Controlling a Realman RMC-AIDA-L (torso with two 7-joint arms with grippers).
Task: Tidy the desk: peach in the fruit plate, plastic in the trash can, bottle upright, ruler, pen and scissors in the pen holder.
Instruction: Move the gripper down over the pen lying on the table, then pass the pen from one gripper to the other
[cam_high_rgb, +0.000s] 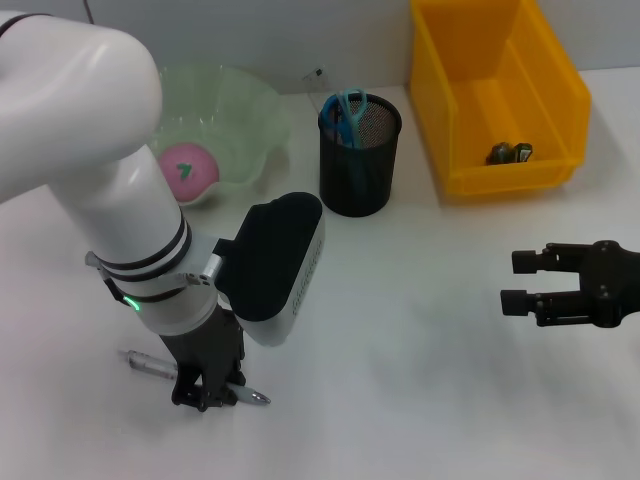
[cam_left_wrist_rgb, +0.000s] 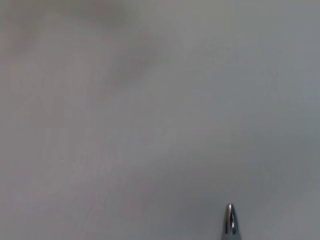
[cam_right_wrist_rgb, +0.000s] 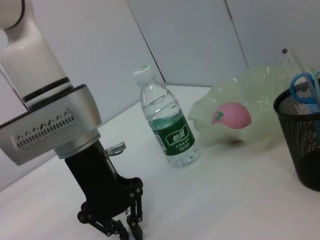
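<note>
Overhead, left gripper (cam_high_rgb: 208, 392) is seen lowered over pen (cam_high_rgb: 150, 366) at near left of desk (cam_high_rgb: 420, 350), fingers pinched on barrel. Right gripper (cam_high_rgb: 520, 282) is held spread at right. Peach (cam_high_rgb: 186, 168) lies in fruit plate (cam_high_rgb: 250, 115); scissors (cam_high_rgb: 349, 108) in pen holder (cam_high_rgb: 360, 155).

Left wrist: only pen tip (cam_left_wrist_rgb: 229, 220) is shown.

Right wrist: bottle (cam_right_wrist_rgb: 166, 117) is shown upright beside plate.

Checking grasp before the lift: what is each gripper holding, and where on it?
The left gripper straddles the pen mid-barrel on the table; its fingers are nearly closed on it. The right gripper is open, holding nothing.
</note>
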